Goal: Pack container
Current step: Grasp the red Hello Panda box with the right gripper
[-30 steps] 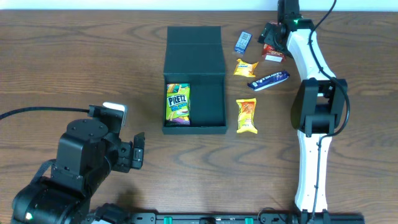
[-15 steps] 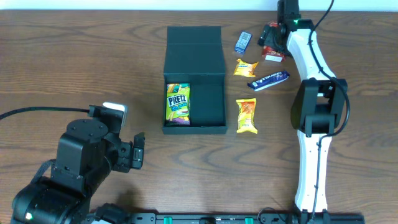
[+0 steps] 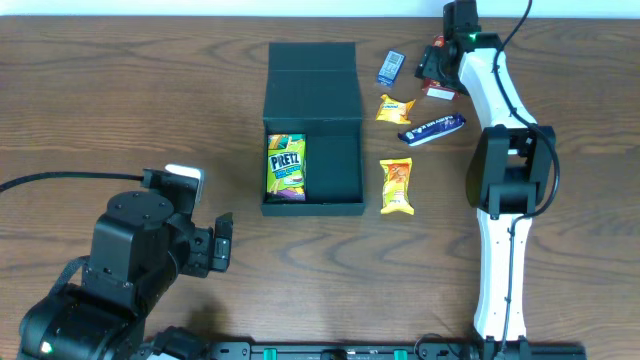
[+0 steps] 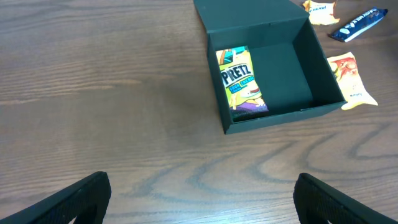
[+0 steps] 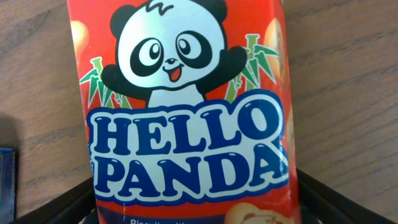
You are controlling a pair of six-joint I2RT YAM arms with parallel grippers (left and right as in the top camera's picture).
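Note:
The black container lies open at the table's middle, its lid flap folded back. A green Pretz box lies in its left half; it also shows in the left wrist view inside the container. My right gripper is at the far right back, its fingers on both sides of a red Hello Panda box, closed on it. My left gripper is open and empty above bare wood in front of the container.
Loose snacks lie right of the container: a small blue packet, a yellow packet, a dark blue bar and an orange packet. The right arm stretches along the right side.
The right gripper and the red box have shifted slightly left and back. The left arm has not moved.

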